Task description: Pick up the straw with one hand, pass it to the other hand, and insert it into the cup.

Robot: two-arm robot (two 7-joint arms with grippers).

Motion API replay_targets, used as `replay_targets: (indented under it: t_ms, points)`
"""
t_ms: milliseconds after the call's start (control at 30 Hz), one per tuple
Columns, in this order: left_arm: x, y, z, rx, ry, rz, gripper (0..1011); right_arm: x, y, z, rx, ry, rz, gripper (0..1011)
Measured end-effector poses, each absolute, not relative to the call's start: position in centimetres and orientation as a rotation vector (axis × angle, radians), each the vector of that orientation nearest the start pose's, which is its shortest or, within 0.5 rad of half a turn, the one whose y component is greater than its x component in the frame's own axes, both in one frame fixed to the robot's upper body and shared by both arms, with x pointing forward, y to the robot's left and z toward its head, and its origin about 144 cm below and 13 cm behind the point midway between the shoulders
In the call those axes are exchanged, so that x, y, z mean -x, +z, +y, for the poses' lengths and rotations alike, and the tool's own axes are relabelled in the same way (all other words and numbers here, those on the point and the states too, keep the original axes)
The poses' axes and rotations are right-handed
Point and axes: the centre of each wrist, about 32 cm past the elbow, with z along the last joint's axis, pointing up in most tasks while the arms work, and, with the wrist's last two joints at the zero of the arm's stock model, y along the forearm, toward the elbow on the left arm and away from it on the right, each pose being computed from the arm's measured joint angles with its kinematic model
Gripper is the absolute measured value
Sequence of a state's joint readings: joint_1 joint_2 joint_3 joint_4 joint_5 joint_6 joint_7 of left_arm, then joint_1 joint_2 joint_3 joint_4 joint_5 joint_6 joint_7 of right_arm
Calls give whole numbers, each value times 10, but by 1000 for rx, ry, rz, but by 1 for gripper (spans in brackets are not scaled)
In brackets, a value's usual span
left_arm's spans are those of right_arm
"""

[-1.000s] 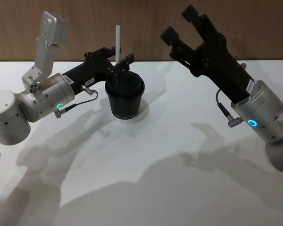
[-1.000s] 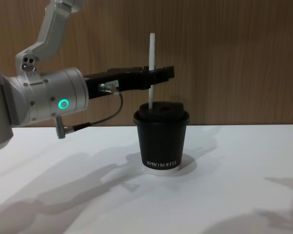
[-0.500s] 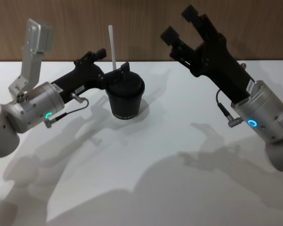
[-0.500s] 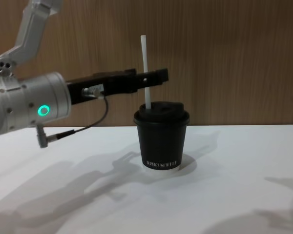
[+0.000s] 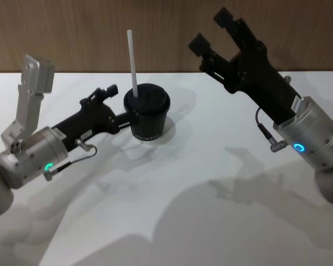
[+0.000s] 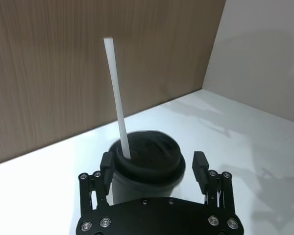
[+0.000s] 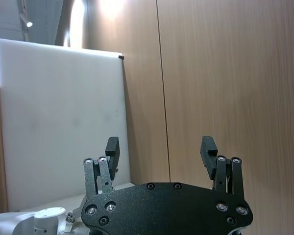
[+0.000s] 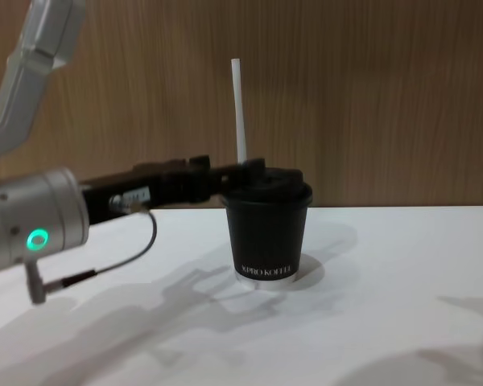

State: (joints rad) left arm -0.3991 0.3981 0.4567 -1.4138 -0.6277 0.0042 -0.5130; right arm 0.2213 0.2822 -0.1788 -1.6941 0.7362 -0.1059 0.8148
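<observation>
The white straw stands in the lid of the black cup, leaning slightly to the left, with nothing holding it. My left gripper is open at the cup's left side, low over the table. In the left wrist view its fingers flank the cup near the lid, apart from the straw. The chest view shows the straw rising well above the cup, with the left gripper at lid height. My right gripper hangs open and empty, high at the back right.
The cup stands on a white table with a wooden wall close behind it. A white board leans against that wall in the right wrist view. Free table lies in front of the cup and to its right.
My left gripper let go of the straw, dropped from above the lid to the cup's side and drew back to the left. The straw stays in the lid, tilted. The right arm held still.
</observation>
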Motion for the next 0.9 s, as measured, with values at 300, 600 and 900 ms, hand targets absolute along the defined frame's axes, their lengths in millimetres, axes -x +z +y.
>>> replay_targets:
  t_ms: [300,600,900]
  points:
    - [-525,1190,236,119,702,36,1003,-486,1257,-248,-521,-498,-150,1001]
    - [-509,1179,244,136,690,36,1003,-467,1259,-250,-495,-511,-135,1001]
    - [-495,1169,253,163,687,38,1003,-453,1258,-247,-480,-522,-111,1001]
